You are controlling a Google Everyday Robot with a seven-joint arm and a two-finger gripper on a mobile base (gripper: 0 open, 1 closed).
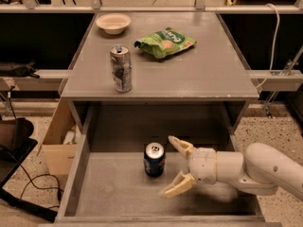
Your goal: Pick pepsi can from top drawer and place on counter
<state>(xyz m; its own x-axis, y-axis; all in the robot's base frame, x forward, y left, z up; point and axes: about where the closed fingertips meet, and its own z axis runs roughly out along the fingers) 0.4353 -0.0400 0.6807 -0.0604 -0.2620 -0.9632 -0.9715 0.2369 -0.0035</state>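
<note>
So the pepsi can (154, 159) was standing upright on the floor of the top drawer (113, 190), roughly mid-drawer and a bit toward the back; the drawer was pulled out under the counter (199, 77). The gripper (167, 167) was down inside the drawer just to the can's right, jaws spread wide and holding nothing; the can sat near the mouth of them but not between them yet, as far as I could see.

Stuff I'd worry about from there; the upper finger (180, 146) looked very close to the can's rim, so if the arm pushed in a little off-line it could knock the can over or shove it along the drawer bottom instead of straddling it. Closing too early would just pinch an edge and squirt it sideways; smooth can, probably slippery.

Then the lift; the counter edge overhangs the back of the drawer, so coming straight up might clip it. Up top there was a tall silver can (121, 68), a green chip bag (165, 42) and a bowl (113, 23); the drop spot needs to dodge those.
</note>
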